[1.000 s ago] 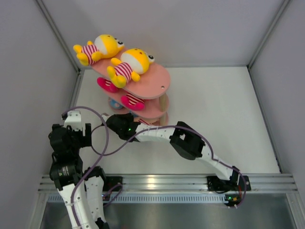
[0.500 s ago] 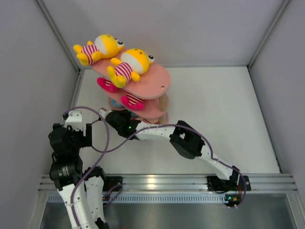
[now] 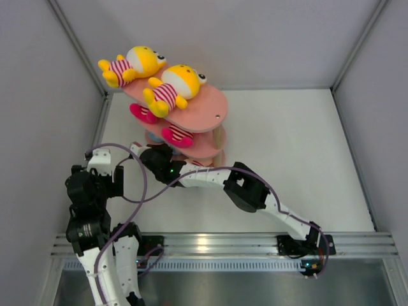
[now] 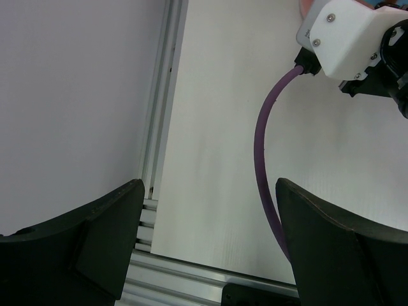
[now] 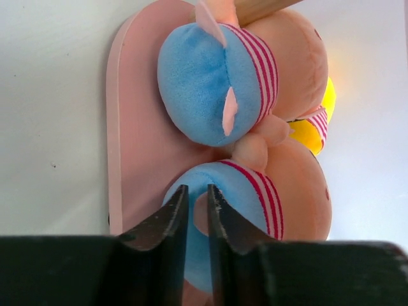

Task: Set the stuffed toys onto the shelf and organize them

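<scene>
The pink shelf (image 3: 207, 111) stands at the far left. Two yellow toys (image 3: 137, 64) (image 3: 172, 86) lie on its top board, and pink toys (image 3: 176, 135) lie on the middle board. In the right wrist view two blue-shirted, beige-headed toys lie side by side on the bottom board (image 5: 137, 146). My right gripper (image 5: 194, 191) is shut on the blue body of the nearer one (image 5: 236, 191), and the other (image 5: 204, 89) lies just beyond. In the top view the right gripper (image 3: 153, 153) reaches under the shelf. My left gripper (image 4: 209, 191) is open and empty over the table.
A purple cable (image 4: 261, 159) from the right wrist hangs between my left fingers. An aluminium rail (image 4: 162, 127) and a grey wall run along the left. A wooden post (image 5: 255, 9) stands by the far blue toy. White tabletop (image 3: 287, 140) lies right of the shelf.
The right arm has pushed a little further towards the shelf's bottom board. The left arm and the toys on the upper boards have not moved.
</scene>
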`<state>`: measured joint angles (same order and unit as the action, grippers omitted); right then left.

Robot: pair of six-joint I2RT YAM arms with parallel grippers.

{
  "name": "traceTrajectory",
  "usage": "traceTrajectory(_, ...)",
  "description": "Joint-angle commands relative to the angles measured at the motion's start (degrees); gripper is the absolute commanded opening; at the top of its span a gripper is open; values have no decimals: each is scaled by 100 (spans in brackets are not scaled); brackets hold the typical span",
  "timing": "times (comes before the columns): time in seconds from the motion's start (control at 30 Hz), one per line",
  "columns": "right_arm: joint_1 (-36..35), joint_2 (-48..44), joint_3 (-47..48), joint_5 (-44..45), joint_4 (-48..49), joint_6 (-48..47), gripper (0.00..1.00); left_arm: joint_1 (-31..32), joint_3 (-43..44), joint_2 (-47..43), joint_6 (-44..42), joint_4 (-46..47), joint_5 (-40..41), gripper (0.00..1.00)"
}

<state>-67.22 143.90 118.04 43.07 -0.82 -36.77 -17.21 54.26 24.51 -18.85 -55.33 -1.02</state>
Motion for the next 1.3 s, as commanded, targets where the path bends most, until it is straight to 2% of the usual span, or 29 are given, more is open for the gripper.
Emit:
traceTrajectory(0.0,69,-186,63,44,196,179,20,42,6,-113,-84,137,-21,90)
traceTrajectory(0.27,-195,-660,-193,52,100,162,46,34,-21,-280,-110,5,-180,90)
traceTrajectory(0.4,-309,-810,-413,131,100,30,64,34,-100,-351,-163,-4,-153,91)
traceTrajectory(0.6,-502,-1179,-790,114,161,48,72,34,-100,-456,-13,-92,-57,91)
traceTrajectory(0.73,-687,-1592,-1194,132,100,223,71,34,-117,-491,-4,-109,22,91)
traceTrajectory(0.87,-863,-2232,-1731,79,-610,1046,70,34,-100,-535,31,-127,40,91)
traceTrajectory(1.03,-1144,-2840,-2723,-289,-938,1892,66,34,-82,-623,48,-180,-3,92)
traceTrajectory(1.17,-1346,-3139,-3436,-580,-867,2515,57,25,-47,-536,48,-189,-136,92)
traceTrajectory(1.2,-1390,-3148,-3602,-563,-937,2630,51,34,-47,-518,57,-180,-127,92)
traceTrajectory(1.27,-1425,-3244,-3866,-580,-955,2885,46,34,-47,-526,57,-180,-101,92)
